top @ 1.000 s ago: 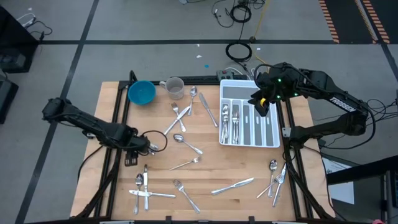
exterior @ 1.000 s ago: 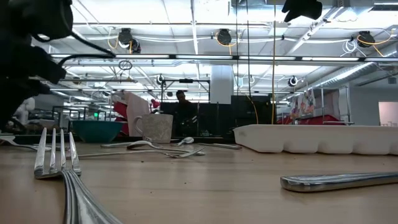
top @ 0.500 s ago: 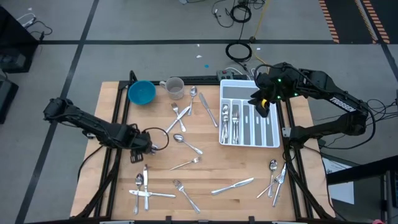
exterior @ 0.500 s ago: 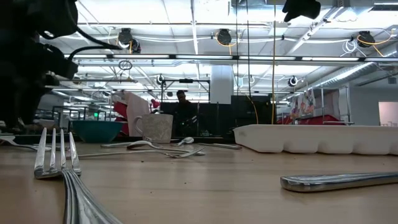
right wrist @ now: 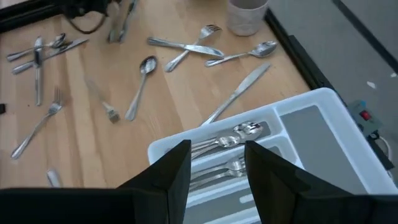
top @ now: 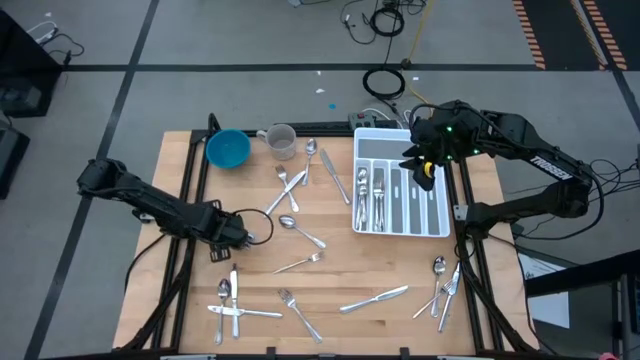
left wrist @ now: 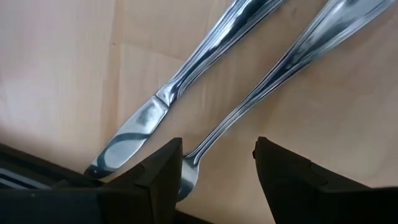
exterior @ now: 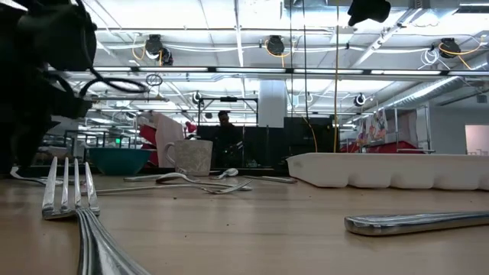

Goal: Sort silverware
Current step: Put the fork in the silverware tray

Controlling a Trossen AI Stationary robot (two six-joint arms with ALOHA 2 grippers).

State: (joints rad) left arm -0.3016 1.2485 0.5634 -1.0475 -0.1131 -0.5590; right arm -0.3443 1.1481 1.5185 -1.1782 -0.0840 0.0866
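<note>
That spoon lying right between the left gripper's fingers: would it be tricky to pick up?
Probably. The spoon looks like polished metal, so likely slippery, and stiff rather than bendy. It lies flat on the wooden table, leaving little for the open left gripper to get under. A knife alongside might get nudged.

Left wrist view: knife (left wrist: 186, 74) and spoon (left wrist: 261, 99) handles cut off by picture edge, spoon bowl partly behind left finger (left wrist: 155, 180). Low view: you see only fork (exterior: 72, 206) tines, handle runs off edge; knife (exterior: 416, 222) cut at side; tray (exterior: 390, 169) contents hidden behind wall. Right wrist view: tray (right wrist: 311, 118) near end hidden behind fingers (right wrist: 168, 174). High view: you can't sort pile by right edge (top: 443, 285), too small.
</note>
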